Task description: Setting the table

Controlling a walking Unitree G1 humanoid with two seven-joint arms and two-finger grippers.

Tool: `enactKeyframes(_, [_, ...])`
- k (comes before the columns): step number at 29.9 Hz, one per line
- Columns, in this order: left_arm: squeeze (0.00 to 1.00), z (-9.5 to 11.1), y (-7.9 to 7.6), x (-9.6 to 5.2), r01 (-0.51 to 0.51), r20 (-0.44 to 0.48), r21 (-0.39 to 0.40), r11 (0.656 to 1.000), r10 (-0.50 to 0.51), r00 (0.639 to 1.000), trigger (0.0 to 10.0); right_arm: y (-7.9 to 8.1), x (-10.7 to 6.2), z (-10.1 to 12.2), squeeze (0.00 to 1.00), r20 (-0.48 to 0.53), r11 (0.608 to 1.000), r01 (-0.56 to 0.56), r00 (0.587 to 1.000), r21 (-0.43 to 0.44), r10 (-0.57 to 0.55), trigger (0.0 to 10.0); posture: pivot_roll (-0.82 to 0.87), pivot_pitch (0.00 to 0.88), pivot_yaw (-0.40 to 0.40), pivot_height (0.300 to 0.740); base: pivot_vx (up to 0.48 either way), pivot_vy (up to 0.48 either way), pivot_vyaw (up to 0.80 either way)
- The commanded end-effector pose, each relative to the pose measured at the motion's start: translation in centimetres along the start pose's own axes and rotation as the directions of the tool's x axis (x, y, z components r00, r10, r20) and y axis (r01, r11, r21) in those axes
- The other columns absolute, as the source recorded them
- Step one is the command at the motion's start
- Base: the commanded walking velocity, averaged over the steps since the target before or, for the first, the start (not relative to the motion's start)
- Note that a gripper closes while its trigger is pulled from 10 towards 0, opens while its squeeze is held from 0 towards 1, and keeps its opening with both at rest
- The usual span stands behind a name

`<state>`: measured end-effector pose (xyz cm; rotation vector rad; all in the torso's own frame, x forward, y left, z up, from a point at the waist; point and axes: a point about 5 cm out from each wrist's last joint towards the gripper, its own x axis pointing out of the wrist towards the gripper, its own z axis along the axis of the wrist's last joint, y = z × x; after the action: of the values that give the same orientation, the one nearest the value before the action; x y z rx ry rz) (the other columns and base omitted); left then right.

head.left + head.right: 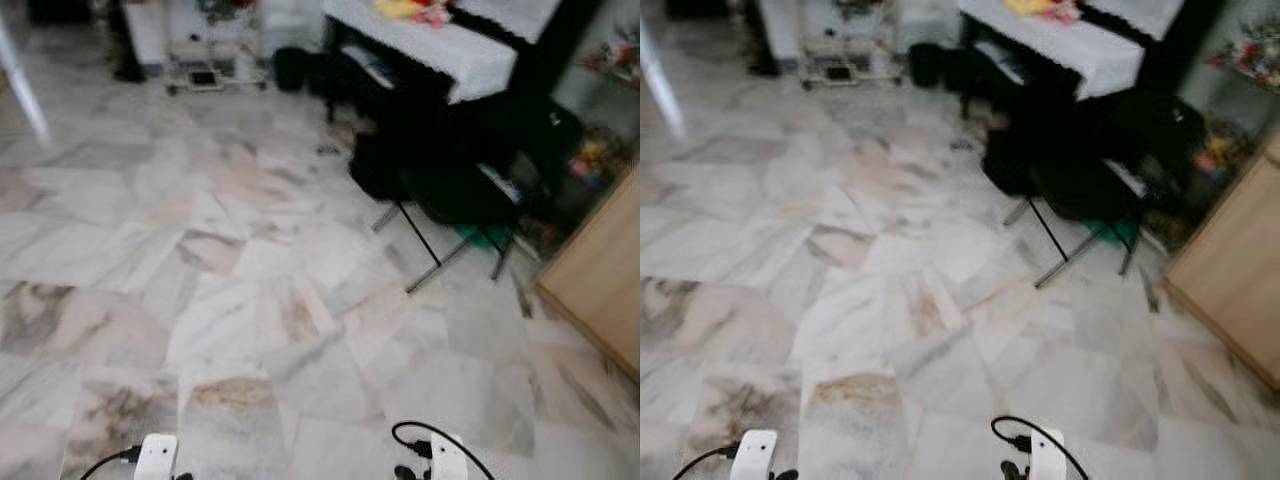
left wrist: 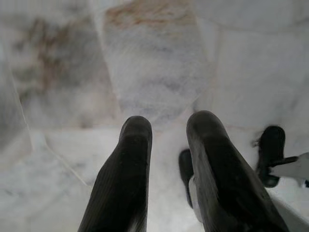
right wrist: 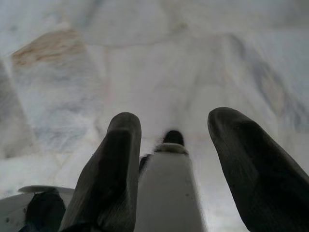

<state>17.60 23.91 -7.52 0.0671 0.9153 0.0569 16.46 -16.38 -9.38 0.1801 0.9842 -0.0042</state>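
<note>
The robot stood over a marble floor (image 1: pixel 250 300), both arms hanging low at the bottom edge of the head views. The left gripper (image 2: pixel 166 126) pointed down at the tiles with its two black fingers (image 2: pixel 125 174) a narrow gap apart and nothing between them. The right gripper (image 3: pixel 176 121) hung the same way, its fingers (image 3: pixel 111 164) spread wider – empty too, with only the robot's own white leg (image 3: pixel 166 188) below them. Ahead and to the right stood a dark table (image 1: pixel 440 50) under a white lace cloth, some yellow and pink things lying on it, blurred. A black folding chair (image 1: pixel 450 190) stood before it, and a wooden cabinet (image 1: pixel 600 260) at the far right.
</note>
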Motion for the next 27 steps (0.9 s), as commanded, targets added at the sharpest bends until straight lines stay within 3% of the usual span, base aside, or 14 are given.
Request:
enactKeyframes(1, [0.0,-0.16,-1.12,0.14,0.032,-0.009,-0.001,0.999,-0.032,0.999,10.0,-0.8,-0.13,0.01,0.0,-0.002,1.0,0.022,1.0,-0.006,-0.022,10.0,0.12,0.0,-0.037,0.74,0.0,0.0,-0.77])
enactKeyframes(27, [0.0,-0.06,-1.56,0.23,0.049,-0.013,0.023,0.999,-0.049,0.999,10.0,-1.03,-0.24,-0.41,0.0,-0.02,0.999,0.03,0.999,-0.025,-0.031,10.0,0.12,0.0,-0.038,0.74,0.0,0.0,-0.77])
